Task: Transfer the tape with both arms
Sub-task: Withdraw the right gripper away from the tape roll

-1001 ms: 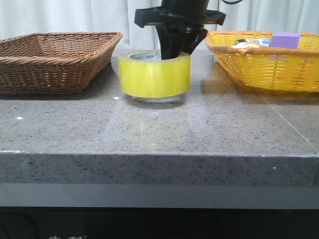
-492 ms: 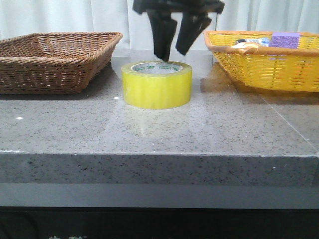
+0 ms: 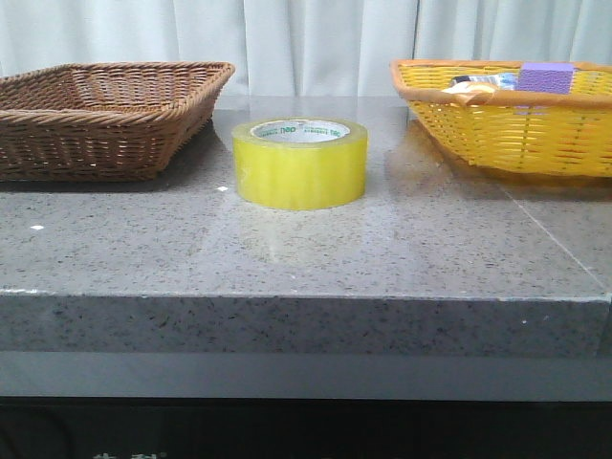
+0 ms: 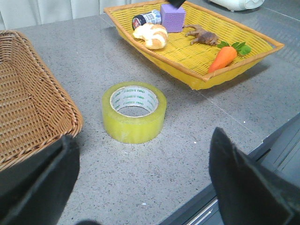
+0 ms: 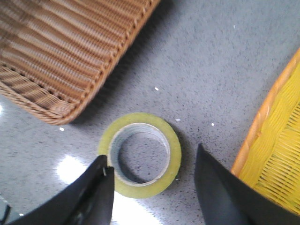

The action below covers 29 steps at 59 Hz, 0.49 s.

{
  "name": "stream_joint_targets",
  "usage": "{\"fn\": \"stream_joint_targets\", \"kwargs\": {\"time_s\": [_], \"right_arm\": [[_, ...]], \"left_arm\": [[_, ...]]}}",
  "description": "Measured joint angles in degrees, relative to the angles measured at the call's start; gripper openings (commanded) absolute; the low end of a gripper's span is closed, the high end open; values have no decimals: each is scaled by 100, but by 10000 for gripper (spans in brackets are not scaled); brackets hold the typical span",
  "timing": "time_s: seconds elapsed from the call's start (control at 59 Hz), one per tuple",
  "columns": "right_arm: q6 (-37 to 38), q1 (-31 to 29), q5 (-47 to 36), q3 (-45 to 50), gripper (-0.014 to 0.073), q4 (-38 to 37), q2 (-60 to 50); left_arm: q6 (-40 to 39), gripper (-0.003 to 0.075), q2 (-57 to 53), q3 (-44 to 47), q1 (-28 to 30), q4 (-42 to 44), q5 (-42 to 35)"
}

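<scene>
While the tape [image 3: 300, 163] sits alone on the stone table [image 3: 306, 258] in the front view, with no arm showing, the wrist views show both. The right gripper [image 5: 152, 185] hangs over it, fingers spread partway. The left gripper [image 4: 145, 180] is near, also spread apart, holding nothing.
</scene>
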Motion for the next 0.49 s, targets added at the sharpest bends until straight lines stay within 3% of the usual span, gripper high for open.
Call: {"fn": "stream_joint_targets", "kwargs": {"time_s": [0.492], "right_arm": [[12, 0, -2032, 3909, 416, 39, -3092]], "left_arm": [[0, 564, 0, 0, 0, 0, 0]]}}
